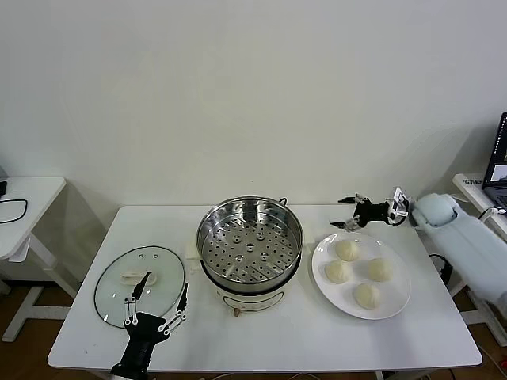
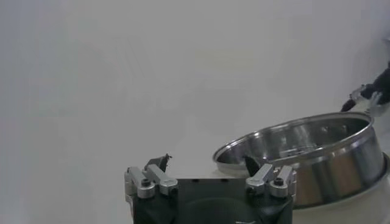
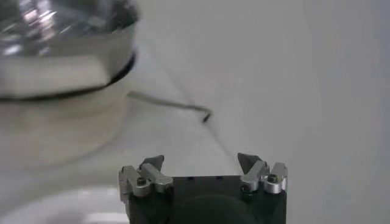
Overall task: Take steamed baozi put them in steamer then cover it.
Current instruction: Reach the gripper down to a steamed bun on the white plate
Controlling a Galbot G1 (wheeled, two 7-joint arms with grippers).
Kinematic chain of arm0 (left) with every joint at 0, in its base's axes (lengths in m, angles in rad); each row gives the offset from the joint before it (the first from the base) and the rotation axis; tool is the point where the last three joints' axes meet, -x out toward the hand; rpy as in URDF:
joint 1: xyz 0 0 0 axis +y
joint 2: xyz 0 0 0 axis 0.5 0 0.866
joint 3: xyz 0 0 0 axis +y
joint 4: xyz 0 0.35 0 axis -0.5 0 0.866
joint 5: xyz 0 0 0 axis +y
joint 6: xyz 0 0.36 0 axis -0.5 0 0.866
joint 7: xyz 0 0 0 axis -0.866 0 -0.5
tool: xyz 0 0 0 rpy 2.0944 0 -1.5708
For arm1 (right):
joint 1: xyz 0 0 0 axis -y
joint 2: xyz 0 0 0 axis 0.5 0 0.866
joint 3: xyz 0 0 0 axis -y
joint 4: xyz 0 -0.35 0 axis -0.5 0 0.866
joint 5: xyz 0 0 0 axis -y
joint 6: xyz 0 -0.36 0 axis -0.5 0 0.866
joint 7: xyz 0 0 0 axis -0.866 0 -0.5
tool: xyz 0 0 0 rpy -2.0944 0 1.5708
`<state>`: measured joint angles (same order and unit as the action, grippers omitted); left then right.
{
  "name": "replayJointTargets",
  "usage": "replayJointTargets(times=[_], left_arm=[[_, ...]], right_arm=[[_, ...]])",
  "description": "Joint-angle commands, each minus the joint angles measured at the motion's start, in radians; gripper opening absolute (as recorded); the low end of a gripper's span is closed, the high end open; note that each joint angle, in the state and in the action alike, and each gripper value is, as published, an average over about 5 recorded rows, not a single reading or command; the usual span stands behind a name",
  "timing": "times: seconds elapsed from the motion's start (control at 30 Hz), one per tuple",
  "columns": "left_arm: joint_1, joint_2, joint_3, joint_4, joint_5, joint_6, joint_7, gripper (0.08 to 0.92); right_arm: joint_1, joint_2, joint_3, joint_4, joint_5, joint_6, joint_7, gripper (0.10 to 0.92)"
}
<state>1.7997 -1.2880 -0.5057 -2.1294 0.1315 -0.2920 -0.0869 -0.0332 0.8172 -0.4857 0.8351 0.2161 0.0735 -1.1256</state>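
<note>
Several cream-white baozi (image 1: 347, 249) lie on a white plate (image 1: 394, 300) at the table's right. The shiny steamer (image 1: 250, 240) stands in the middle on its white base, basket empty; it also shows in the left wrist view as steamer (image 2: 317, 152) and in the right wrist view as steamer (image 3: 61, 55). The glass cover (image 1: 115, 289) with its white handle lies flat at the left. My left gripper (image 1: 161, 295) hovers open over the cover's near edge, holding nothing. My right gripper (image 1: 346, 211) stands open just behind the plate, above the table, empty.
The white table (image 1: 261, 340) carries everything. A second white table (image 1: 32, 198) stands to the left, and a desk with a laptop (image 1: 499, 158) shows at the far right. A thin cable (image 3: 177, 105) trails from the steamer's base.
</note>
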Motion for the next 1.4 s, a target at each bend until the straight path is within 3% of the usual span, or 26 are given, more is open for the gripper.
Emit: replayJointTargets(times=[0.03, 0.83, 1.2, 1.4], left_arm=[[0.004, -0.004, -0.004, -0.001, 0.0, 0.001, -0.004, 0.823], [0.004, -0.007, -0.008, 0.013, 0.0, -0.016, -0.014, 0.823], [0.003, -0.009, -0.008, 0.017, 0.0, -0.022, -0.014, 0.823], [0.002, -0.009, -0.009, 0.016, 0.0, -0.023, -0.014, 0.823]], right_arm=[[0.167, 0.06, -0.134, -0.112, -0.325, 0.031, -0.297, 0.823], [0.071, 0.211, -0.152, -0.209, -0.467, 0.087, -0.054, 0.823], [0.06, 0.218, -0.15, -0.213, -0.492, 0.095, -0.04, 0.822], [0.053, 0.208, -0.15, -0.199, -0.489, 0.098, -0.036, 0.76]])
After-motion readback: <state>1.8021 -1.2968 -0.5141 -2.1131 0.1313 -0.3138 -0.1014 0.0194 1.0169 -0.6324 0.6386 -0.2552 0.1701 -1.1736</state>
